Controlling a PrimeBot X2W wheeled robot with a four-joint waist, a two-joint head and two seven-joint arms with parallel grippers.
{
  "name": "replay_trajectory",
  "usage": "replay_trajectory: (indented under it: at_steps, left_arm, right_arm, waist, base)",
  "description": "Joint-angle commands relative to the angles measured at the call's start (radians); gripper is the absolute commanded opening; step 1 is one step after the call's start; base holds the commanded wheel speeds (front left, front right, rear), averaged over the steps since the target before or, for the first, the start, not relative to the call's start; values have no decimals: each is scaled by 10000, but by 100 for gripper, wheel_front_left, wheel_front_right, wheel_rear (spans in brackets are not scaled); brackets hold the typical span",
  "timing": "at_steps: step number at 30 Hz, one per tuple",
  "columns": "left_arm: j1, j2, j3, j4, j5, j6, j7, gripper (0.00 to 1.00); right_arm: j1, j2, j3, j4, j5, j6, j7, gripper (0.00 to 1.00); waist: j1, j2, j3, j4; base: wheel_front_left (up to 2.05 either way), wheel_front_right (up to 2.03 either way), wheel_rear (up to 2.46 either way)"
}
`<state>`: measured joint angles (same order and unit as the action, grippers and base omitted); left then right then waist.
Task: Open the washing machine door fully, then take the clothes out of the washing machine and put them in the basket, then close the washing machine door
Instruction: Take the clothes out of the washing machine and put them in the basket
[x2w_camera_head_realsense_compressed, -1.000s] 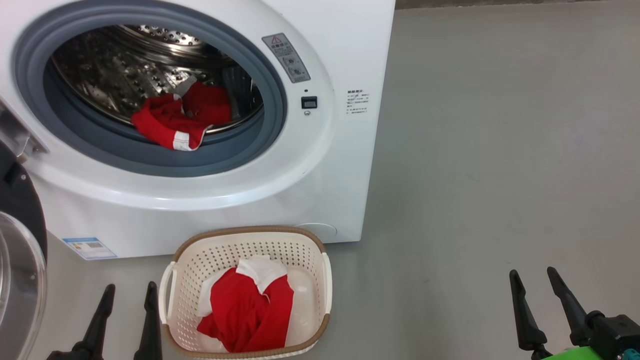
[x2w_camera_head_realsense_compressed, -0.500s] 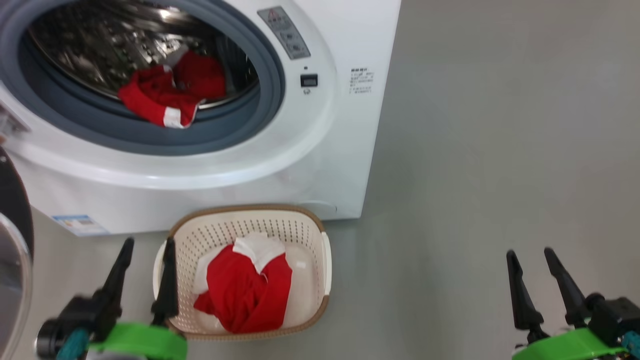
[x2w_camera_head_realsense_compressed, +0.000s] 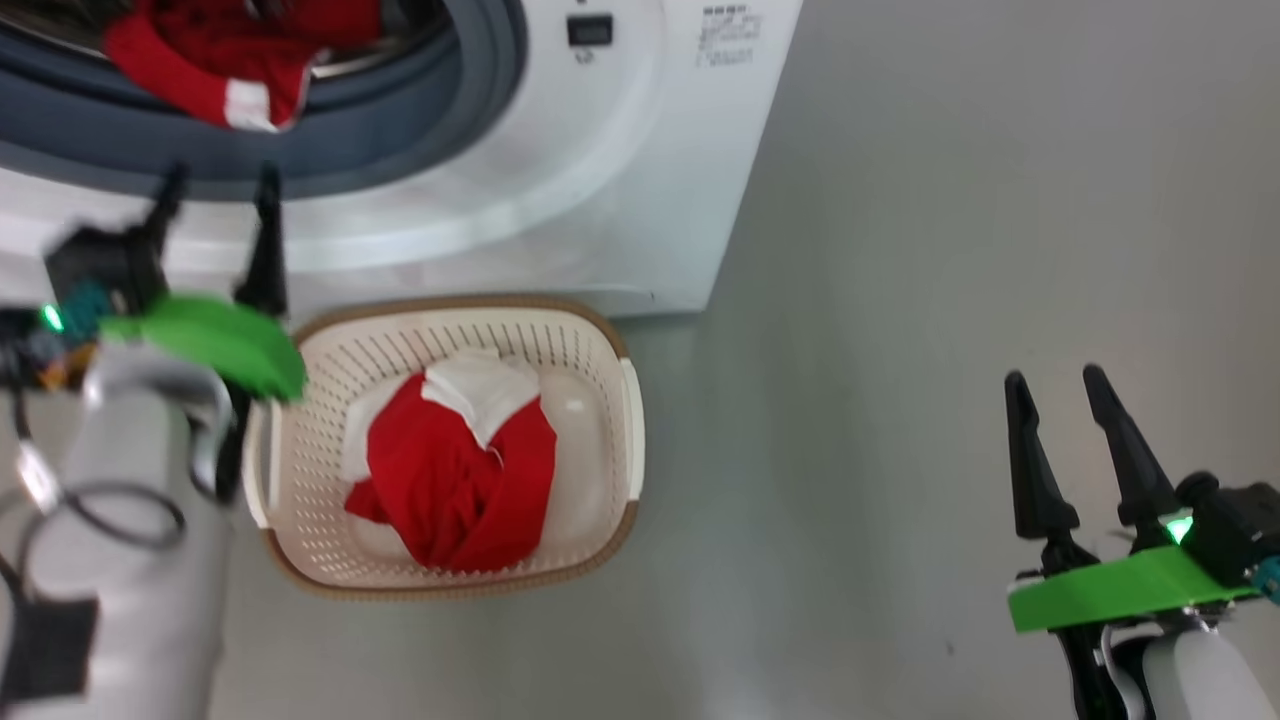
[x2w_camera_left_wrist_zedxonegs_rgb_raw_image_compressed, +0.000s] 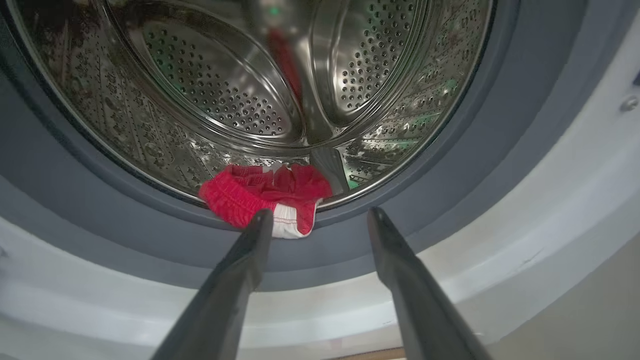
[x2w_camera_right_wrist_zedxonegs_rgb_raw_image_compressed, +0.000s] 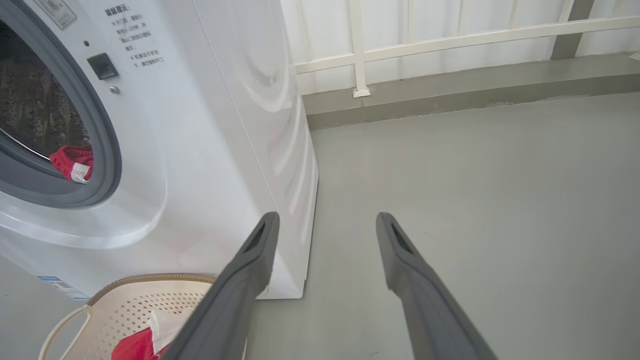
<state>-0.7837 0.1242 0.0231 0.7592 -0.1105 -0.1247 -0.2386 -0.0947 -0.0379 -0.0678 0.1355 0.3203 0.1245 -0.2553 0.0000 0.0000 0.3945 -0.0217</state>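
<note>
Reaching for the washing machine with the left gripper — up from the lower left corner of the head view a second ago to the upper left now, tips just under the grey rubber ring. Shows both fingers spread wide, nothing between them. Looks along those fingers, in the left wrist view, at the clothes left in the machine: a red bundle with white trim at lower centre, draped over the front lip of the drum, near the tips but not yet touched. Has tilted the head camera downward too, so the basket sits mid-frame, one red-and-white piece already inside. Keeps the right gripper at lower right, spread and empty above the floor. Means, by this reading, a second pick about to start — closing up yet to come.
</note>
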Motion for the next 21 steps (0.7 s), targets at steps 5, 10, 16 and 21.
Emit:
replay_trajectory:
  at_steps: [5, 10, 16, 21]
  left_arm:
    - [-2074, 780, -28, 1261, 318, 80, 536, 100]
    - [-3402, 939, -127, 2499, 349, 182, 962, 100]
    - [-4502, 1139, -371, 3653, 554, 478, 1259, 100]
    - [-5170, 1416, -470, 4415, 671, 946, 1468, 100]
  right_arm:
    - [-684, -124, 311, -328, 299, 62, -65, 100]
    - [-907, -124, 377, -315, 406, 62, -65, 100]
    - [-1028, -124, 489, -327, 458, 62, -65, 100]
    - [-1161, -124, 664, -356, 475, 62, -65, 100]
  waist:
    - [0, 0, 1548, -503]
    - [0, 0, 1796, -604]
    - [0, 0, 1956, -680]
    - [0, 0, 2136, -840]
  base:
    - [0, 0, 0]
    - [0, 0, 0]
    - [0, 0, 0]
    - [0, 0, 0]
